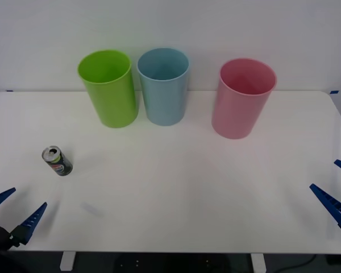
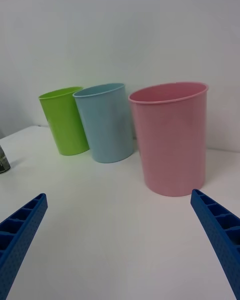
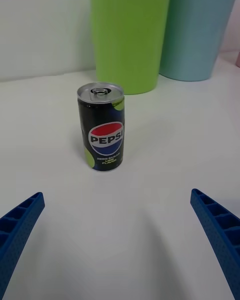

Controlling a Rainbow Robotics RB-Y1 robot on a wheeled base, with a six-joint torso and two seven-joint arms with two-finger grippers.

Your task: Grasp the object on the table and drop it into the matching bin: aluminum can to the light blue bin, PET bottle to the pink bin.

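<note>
Your aluminum can (image 1: 57, 161) stood upright on the table (image 1: 176, 193), at the near left, silver top up, with a Pepsi logo and green patches on its black label as seen from the left wrist. Nothing was touching it. It sat well apart from the bins, nearer to you than the lime green bin (image 1: 108, 88).

The three bins lined the far edge: lime green at left, the light blue bin (image 1: 163, 86) just beside it on the right and maybe touching it, and the pink bin (image 1: 242, 98) farther right with a clear gap. All three were upright with their mouths open.

The left gripper (image 1: 10, 211) hovered at the near left corner, fingers spread wide, holding nothing. The can was just beyond it and centred between the blue fingers (image 3: 19, 225) in the wrist view, near but apart.

The right gripper (image 1: 340, 185) was parked at the near right edge, fingers also spread, empty, facing the pink bin from well back
</note>
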